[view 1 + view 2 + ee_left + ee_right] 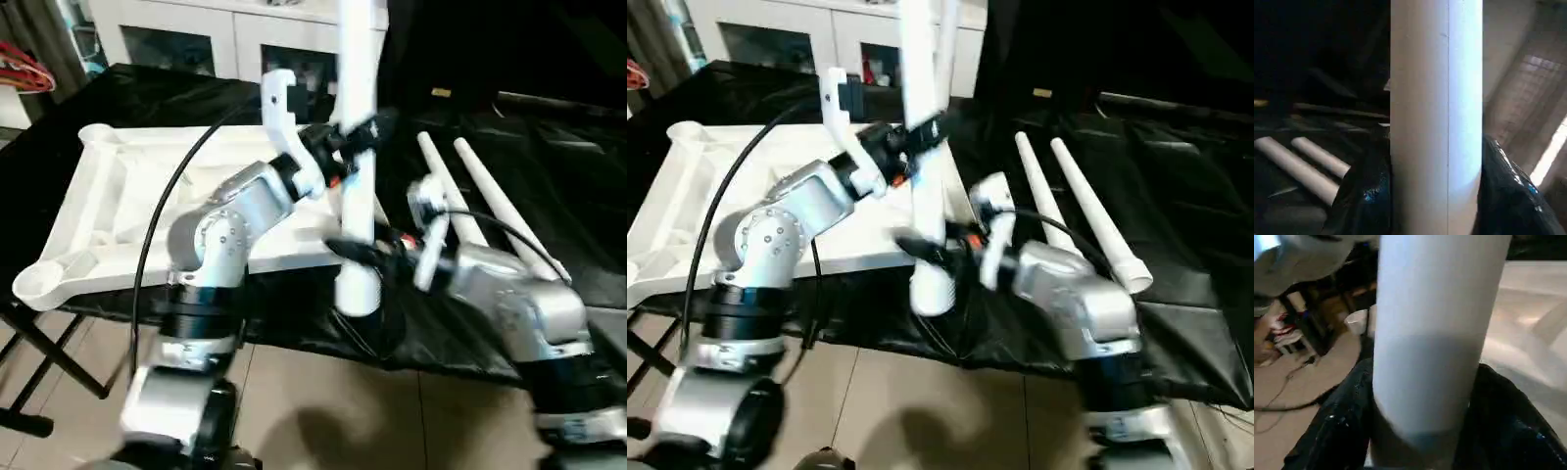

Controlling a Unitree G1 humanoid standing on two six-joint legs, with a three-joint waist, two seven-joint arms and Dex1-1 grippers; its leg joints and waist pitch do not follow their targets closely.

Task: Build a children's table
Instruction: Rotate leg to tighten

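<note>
One white leg [358, 59] stands nearly upright over the table's front edge, its thick end [356, 294] lowest. My left gripper [361, 132] is shut on the leg partway up. My right gripper [361, 250] is at the leg's lower part, close against it. The left wrist view has this leg [1435, 117] right in front, and so does the right wrist view [1435, 333]. The white tabletop [127, 186] lies ribbed side up at the left, a round corner socket [39, 282] nearest me. Two more legs [446, 196] [509, 220] lie side by side on the black cloth at the right.
A black cloth [549, 147] covers the work table. A white cabinet with glass doors [196, 39] stands behind it. Black stand legs [39, 362] cross under the tabletop's near left corner, above the tiled floor [323, 411]. A black cable [162, 215] arcs over my left arm.
</note>
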